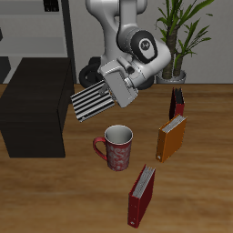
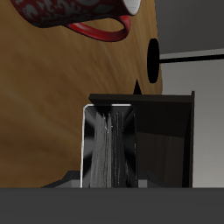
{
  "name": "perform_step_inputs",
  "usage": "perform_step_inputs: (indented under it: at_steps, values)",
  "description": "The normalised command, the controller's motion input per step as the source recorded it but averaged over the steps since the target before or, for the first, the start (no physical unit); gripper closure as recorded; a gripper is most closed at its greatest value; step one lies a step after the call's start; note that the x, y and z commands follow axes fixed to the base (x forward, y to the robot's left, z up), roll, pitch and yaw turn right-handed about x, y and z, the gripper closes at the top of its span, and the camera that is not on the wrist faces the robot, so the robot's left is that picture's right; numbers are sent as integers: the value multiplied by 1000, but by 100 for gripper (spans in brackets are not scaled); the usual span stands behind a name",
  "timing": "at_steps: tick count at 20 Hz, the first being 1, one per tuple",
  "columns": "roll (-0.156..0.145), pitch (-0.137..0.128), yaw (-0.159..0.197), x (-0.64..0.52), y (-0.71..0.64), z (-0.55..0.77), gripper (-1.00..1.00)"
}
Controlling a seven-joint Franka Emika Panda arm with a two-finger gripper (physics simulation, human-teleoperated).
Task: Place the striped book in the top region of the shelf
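The striped book hangs in the air with its black-and-white cover tilted, held at one end by my gripper, which is shut on it. It floats above the table between the mug and the low black shelf, close to the shelf's near corner and about level with its flat top. In the wrist view the striped book stands out straight ahead, with the dark shelf just behind and beside it. My fingertips are visible there.
A red patterned mug stands on the table below the gripper and also shows as the mug. An orange book, a red book and a dark book stand upright nearby. Farther back are a potted plant and a tall grey rack.
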Motion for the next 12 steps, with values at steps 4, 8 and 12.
perform_step_inputs:
  at_steps: [4, 8, 12]
  values:
    - [-15, 14, -8, 50, -82, -28, 100]
    - [-38, -16, -1, 30, -73, 31, 100]
    - [-88, 17, 28, 181, -115, -34, 100]
